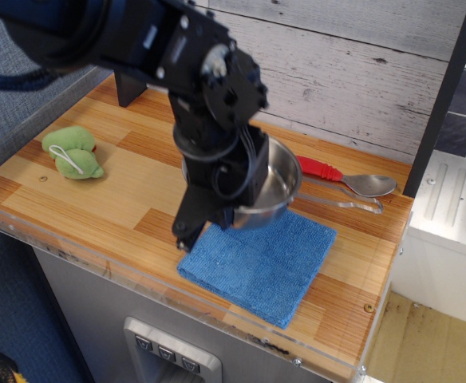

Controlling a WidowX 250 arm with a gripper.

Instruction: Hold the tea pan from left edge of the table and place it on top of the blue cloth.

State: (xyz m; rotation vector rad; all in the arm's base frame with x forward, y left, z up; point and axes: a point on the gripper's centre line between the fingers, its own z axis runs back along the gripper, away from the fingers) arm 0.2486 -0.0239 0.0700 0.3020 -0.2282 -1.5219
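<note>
- Two risks are showing: the pincer (217,209) is clamping the tea pan (270,187) by its rim, above the blue cloth (261,259), so it could be tipping.
- Its long handle is reaching toward the spoon (353,182) on the desk (121,187) and may be knocking it.

I find no readable text, label, brand or number anywhere here: not on my arm, the surface (97,195), or anything lying on it; only three cup-like symbols show on the grey front panel.

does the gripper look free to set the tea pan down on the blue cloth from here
Probably yes: the gripper holds the tea pan over the blue cloth, whose visible surface is bare.
</note>
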